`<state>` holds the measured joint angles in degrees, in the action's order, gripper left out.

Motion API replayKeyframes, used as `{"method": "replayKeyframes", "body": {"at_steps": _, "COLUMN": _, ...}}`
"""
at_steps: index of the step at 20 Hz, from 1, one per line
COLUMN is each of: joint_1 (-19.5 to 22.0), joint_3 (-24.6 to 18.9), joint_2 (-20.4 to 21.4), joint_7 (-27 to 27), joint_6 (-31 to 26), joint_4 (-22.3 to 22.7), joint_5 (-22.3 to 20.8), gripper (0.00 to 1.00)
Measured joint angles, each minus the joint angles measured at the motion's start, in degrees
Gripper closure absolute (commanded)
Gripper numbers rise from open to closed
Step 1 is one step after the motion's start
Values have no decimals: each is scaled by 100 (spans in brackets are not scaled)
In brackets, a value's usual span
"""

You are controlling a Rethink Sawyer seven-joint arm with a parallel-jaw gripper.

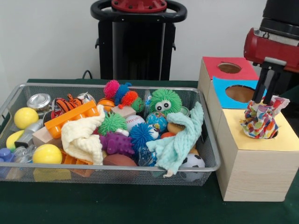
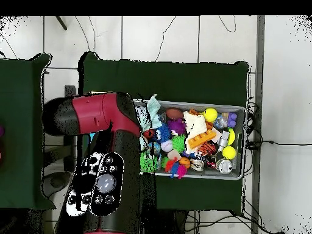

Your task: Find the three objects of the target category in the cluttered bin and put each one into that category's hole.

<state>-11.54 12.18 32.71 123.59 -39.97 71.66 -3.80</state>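
My gripper (image 1: 262,101) hangs over the pale wooden box with the yellow face (image 1: 254,144) at the right. Its two black fingers stand close together, shut on a white cloth printed with coloured hearts and spots (image 1: 259,122). The cloth is bunched upright at the hole (image 1: 276,134), which it almost wholly covers. The wire mesh bin (image 1: 112,87) stands to the left, full of toys; it also shows in the overhead view (image 2: 239,111). No other printed cloth shows in the bin. In the overhead view my arm (image 2: 106,158) hides the gripper, the cloth and the boxes.
A mint-green cloth (image 1: 180,140) hangs over the bin's right front rim, and a cream-yellow cloth (image 1: 84,137) lies left of the middle. Spiky balls, yellow balls and an orange tray fill the bin. The blue-faced box (image 1: 223,100) and the red-faced box (image 1: 212,65) stand behind the yellow one.
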Motion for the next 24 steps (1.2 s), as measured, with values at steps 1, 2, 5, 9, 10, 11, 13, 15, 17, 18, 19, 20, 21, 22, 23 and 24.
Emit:
{"method": "replayKeyframes", "body": {"at_steps": 1, "joint_1": 19, "joint_3": -24, "joint_2": 0, "joint_7": 0, "joint_6": 0, "joint_4": 9, "joint_5": 2, "gripper": 100}}
{"method": "replayKeyframes", "body": {"at_steps": 2, "joint_1": 31, "joint_3": -40, "joint_2": -1, "joint_7": 0, "joint_6": 0, "joint_4": 15, "joint_5": 2, "gripper": 100}}
{"method": "replayKeyframes", "body": {"at_steps": 5, "joint_1": 139, "joint_3": -146, "joint_2": -16, "joint_7": 0, "joint_6": 6, "joint_4": 49, "joint_5": 5, "gripper": 100}}
{"method": "replayKeyframes", "body": {"at_steps": 9, "joint_1": 327, "joint_3": -355, "joint_2": -28, "joint_7": 0, "joint_6": 115, "joint_4": 153, "joint_5": 76, "gripper": 100}}
{"method": "replayKeyframes", "body": {"at_steps": 10, "joint_1": 382, "joint_3": -420, "joint_2": -34, "joint_7": 0, "joint_6": 179, "joint_4": 184, "joint_5": 104, "gripper": 100}}
{"method": "replayKeyframes", "body": {"at_steps": 11, "joint_1": 491, "joint_3": -550, "joint_2": -49, "joint_7": 0, "joint_6": 309, "joint_4": 237, "joint_5": 145, "gripper": 100}}
{"method": "replayKeyframes", "body": {"at_steps": 13, "joint_1": 655, "joint_3": -743, "joint_2": -85, "joint_7": 0, "joint_6": 576, "joint_4": 332, "joint_5": 192, "gripper": 100}}
{"method": "replayKeyframes", "body": {"at_steps": 15, "joint_1": 780, "joint_3": -895, "joint_2": -117, "joint_7": 0, "joint_6": 803, "joint_4": 420, "joint_5": 215, "gripper": 100}}
{"method": "replayKeyframes", "body": {"at_steps": 17, "joint_1": 934, "joint_3": -1084, "joint_2": -155, "joint_7": 0, "joint_6": 1088, "joint_4": 534, "joint_5": 240, "gripper": 100}}
{"method": "replayKeyframes", "body": {"at_steps": 18, "joint_1": 1035, "joint_3": -1214, "joint_2": -180, "joint_7": 0, "joint_6": 1271, "joint_4": 612, "joint_5": 246, "gripper": 100}}
{"method": "replayKeyframes", "body": {"at_steps": 19, "joint_1": 1101, "joint_3": -1302, "joint_2": -198, "joint_7": 0, "joint_6": 1383, "joint_4": 664, "joint_5": 245, "gripper": 100}}
{"method": "replayKeyframes", "body": {"at_steps": 20, "joint_1": 1197, "joint_3": -1430, "joint_2": -229, "joint_7": 0, "joint_6": 1541, "joint_4": 740, "joint_5": 245, "gripper": 100}}
{"method": "replayKeyframes", "body": {"at_steps": 21, "joint_1": 1253, "joint_3": -1506, "joint_2": -247, "joint_7": 0, "joint_6": 1632, "joint_4": 784, "joint_5": 246, "gripper": 100}}
{"method": "replayKeyframes", "body": {"at_steps": 22, "joint_1": 1310, "joint_3": -1583, "joint_2": -265, "joint_7": 0, "joint_6": 1724, "joint_4": 827, "joint_5": 247, "gripper": 100}}
{"method": "replayKeyframes", "body": {"at_steps": 23, "joint_1": 1366, "joint_3": -1660, "joint_2": -284, "joint_7": 0, "joint_6": 1816, "joint_4": 871, "joint_5": 248, "gripper": 100}}
{"method": "replayKeyframes", "body": {"at_steps": 24, "joint_1": 1433, "joint_3": -1746, "joint_2": -265, "joint_7": 0, "joint_6": 1903, "joint_4": 893, "joint_5": 244, "gripper": 100}}
